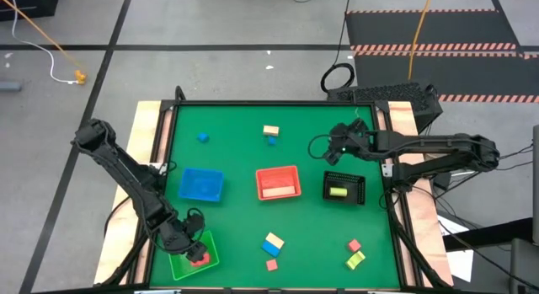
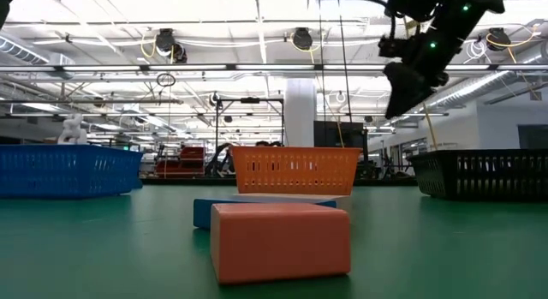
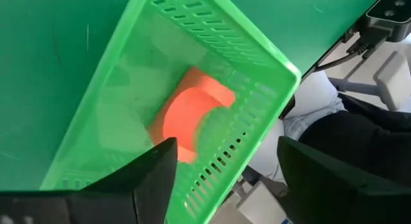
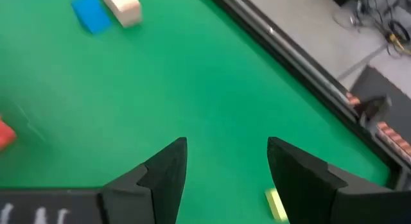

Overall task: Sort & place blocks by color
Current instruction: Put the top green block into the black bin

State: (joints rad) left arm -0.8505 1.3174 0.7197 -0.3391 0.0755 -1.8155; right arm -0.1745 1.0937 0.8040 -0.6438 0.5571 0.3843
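My left gripper [image 1: 189, 239] hovers open and empty over the green tray [image 1: 194, 253] at the near left. A red block [image 3: 189, 115] lies on the tray's floor, beyond the fingers [image 3: 157, 176]. My right gripper [image 1: 337, 147] is open and empty, raised above the table [image 2: 409, 85] just beyond the black tray [image 1: 344, 187], which holds a yellow-green block [image 1: 338, 192]. Loose blocks lie on the mat: a blue cube [image 1: 203, 137], a tan and blue pair [image 1: 270, 134], a blue and tan pair [image 1: 273, 243], two red ones [image 1: 272, 264] [image 1: 354, 244] and a yellow-green one [image 1: 355, 259].
A blue tray [image 1: 200, 184] and a red tray [image 1: 278, 182] holding a pale block stand mid-table. The green mat is bounded by a black frame [image 1: 160, 134]. In the low view a red block [image 2: 280, 242] lies close to the camera, with a blue one [image 2: 204, 212] behind it.
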